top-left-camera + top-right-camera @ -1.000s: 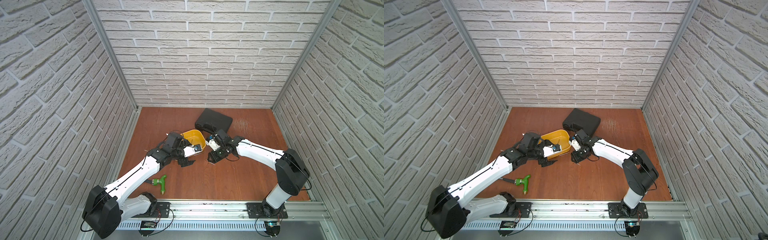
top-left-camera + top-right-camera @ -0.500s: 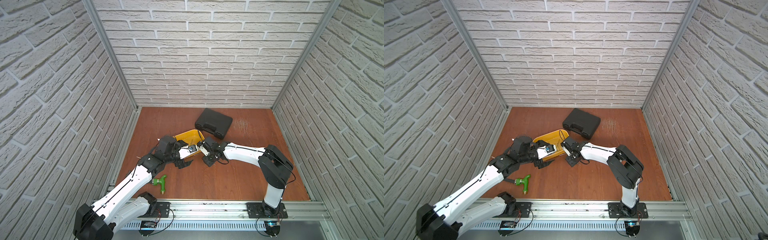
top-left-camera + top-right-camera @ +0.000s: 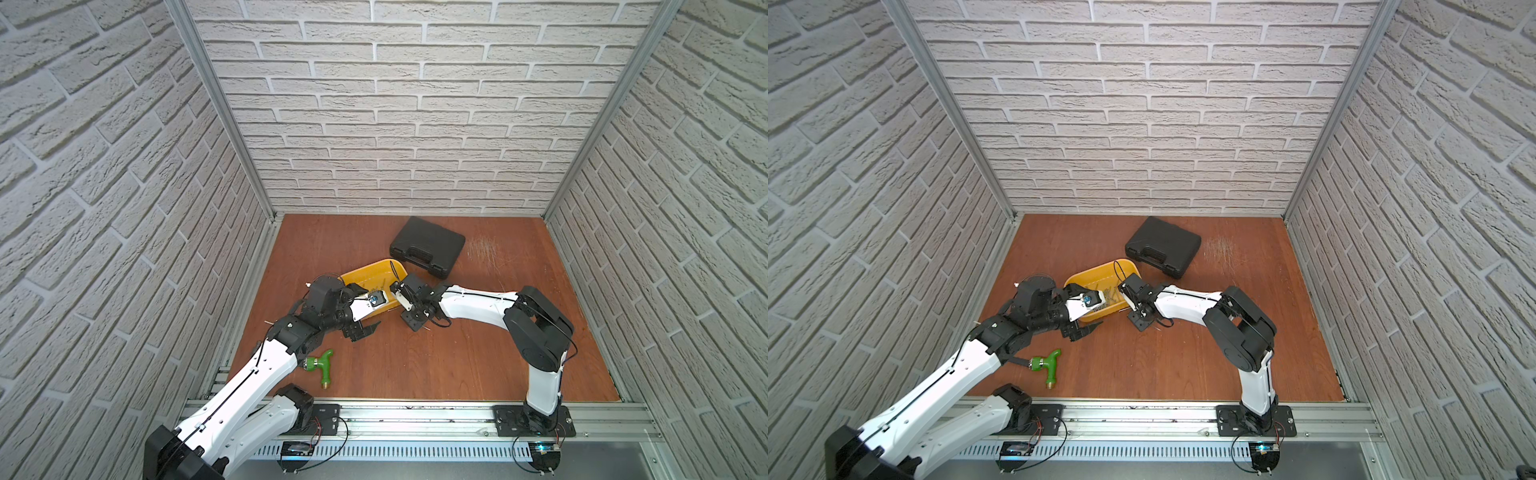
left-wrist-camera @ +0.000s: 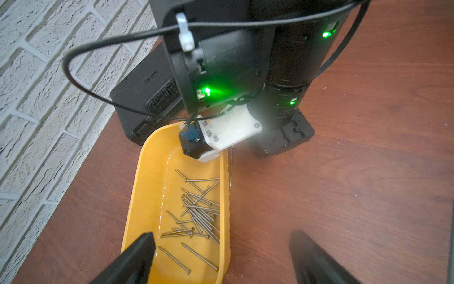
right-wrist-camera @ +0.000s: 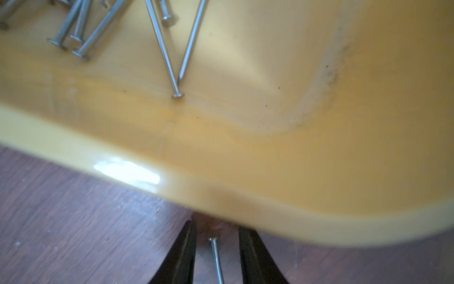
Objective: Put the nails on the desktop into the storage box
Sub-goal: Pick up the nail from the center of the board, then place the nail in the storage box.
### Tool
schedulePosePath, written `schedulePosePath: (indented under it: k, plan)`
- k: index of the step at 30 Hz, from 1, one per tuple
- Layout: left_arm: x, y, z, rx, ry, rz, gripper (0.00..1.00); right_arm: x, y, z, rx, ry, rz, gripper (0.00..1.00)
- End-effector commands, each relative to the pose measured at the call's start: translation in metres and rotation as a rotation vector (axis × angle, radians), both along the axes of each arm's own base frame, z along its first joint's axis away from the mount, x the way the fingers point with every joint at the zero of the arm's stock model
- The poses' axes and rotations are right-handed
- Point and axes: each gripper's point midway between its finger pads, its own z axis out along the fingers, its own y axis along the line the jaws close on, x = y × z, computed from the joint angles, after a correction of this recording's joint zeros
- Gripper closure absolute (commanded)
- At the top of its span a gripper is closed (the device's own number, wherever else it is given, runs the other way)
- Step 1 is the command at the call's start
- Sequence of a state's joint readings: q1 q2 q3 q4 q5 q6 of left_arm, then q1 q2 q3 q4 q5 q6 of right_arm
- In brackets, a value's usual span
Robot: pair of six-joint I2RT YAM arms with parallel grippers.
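Since one nail point(image 5: 217, 260) lies on the surface point(image 4: 344, 196) just beside the yellow storage box point(image 4: 147, 191), close under its rolled rim, the right claw point(image 5: 216, 231) sits low with a finger on either side of the shaft. Its jaws stand narrowly apart, and bare wood shows on both sides of the nail, so nothing is pinched yet. That narrow stance probably suits the little room left against the box wall.

Most of the other nails point(image 4: 199, 214) lie heaped inside the box. The left claw point(image 4: 222, 234) is spread wide and empty, straddling one wall of the box, with one finger over the inside and the other over the wood. It hangs well above the box while the right claw works at its rim.
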State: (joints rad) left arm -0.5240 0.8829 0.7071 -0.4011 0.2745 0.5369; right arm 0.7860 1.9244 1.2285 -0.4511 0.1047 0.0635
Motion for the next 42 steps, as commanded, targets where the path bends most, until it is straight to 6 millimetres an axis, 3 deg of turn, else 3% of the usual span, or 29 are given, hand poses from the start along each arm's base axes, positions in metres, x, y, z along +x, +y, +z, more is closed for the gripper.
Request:
schedulePosePath:
  k: [1, 4, 10, 14, 24, 31, 34, 42]
  plan:
    - [-0.001, 0.001, -0.001, -0.017, 0.007, 0.010, 0.10, -0.003, -0.003, -0.011, -0.036, 0.004, 0.010, 0.77]
    - [-0.001, 0.002, -0.001, -0.018, 0.005, 0.011, 0.09, -0.006, -0.005, -0.009, -0.042, 0.005, 0.015, 0.79]
    - [0.000, 0.003, -0.002, -0.020, 0.014, 0.018, 0.10, -0.011, -0.010, -0.008, -0.043, 0.009, 0.008, 0.93]
    - [0.002, 0.003, 0.000, -0.032, 0.014, 0.028, 0.10, -0.011, -0.006, 0.007, 0.006, 0.008, -0.017, 0.97]
    - [0.010, 0.009, 0.011, -0.098, 0.014, 0.088, 0.09, 0.003, 0.006, 0.093, 0.185, 0.003, -0.117, 0.97]
    - [0.025, 0.026, 0.026, -0.206, 0.035, 0.214, 0.10, 0.045, 0.032, 0.145, 0.330, 0.002, -0.213, 0.97]
    - [0.032, 0.038, 0.028, -0.240, 0.054, 0.301, 0.10, 0.070, 0.046, 0.147, 0.350, 0.001, -0.273, 0.98]
    - [0.032, 0.054, 0.030, -0.257, 0.069, 0.411, 0.09, 0.122, 0.085, 0.104, 0.371, -0.009, -0.378, 0.98]
